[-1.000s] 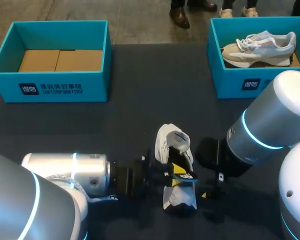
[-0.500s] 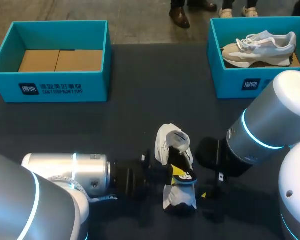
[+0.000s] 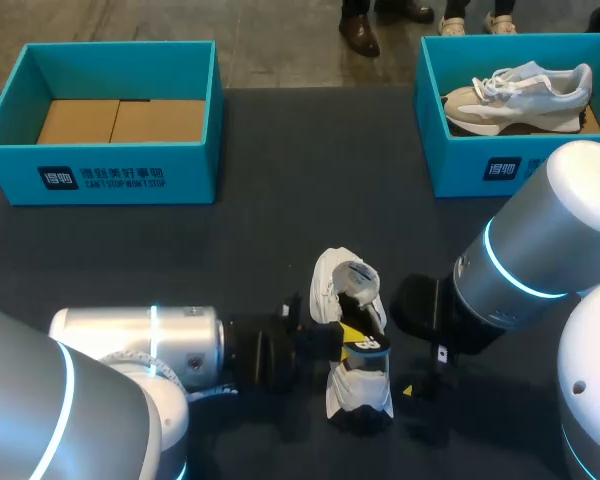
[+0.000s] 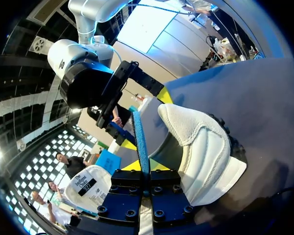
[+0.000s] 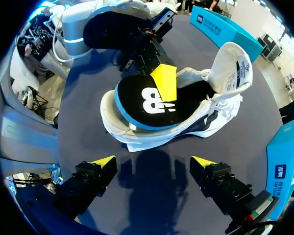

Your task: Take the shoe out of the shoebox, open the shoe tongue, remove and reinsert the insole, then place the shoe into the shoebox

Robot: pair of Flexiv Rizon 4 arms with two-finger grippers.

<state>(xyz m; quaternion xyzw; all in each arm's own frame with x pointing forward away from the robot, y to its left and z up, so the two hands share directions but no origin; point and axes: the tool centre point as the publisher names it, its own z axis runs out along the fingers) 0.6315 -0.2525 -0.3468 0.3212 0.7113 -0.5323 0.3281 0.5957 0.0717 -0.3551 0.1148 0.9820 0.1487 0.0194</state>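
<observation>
A white shoe [image 3: 345, 290] lies on the dark table between my two arms, its tongue [image 5: 237, 68] pulled open. A black insole [image 5: 147, 105] with a blue rim sticks partly out of the shoe [image 5: 206, 115]. My left gripper [image 3: 352, 340] comes in from the left and is shut on the insole's edge [image 4: 139, 139], one yellow finger [image 5: 165, 81] lying on top of it. In its own wrist view the left gripper [image 4: 143, 169] pinches the thin blue rim beside the shoe's heel [image 4: 201, 147]. My right gripper [image 5: 154, 160] stands open, close to the shoe's side, with nothing between its fingers.
An empty teal shoebox [image 3: 100, 175] stands at the back left. A second teal shoebox [image 3: 480, 165] at the back right holds another pale sneaker [image 3: 520, 95]. My right arm [image 3: 520, 265] hangs over the table's right front.
The left gripper's fingers have closed on the insole's edge. The insole has shifted slightly in the shoe. The right arm has not moved.
</observation>
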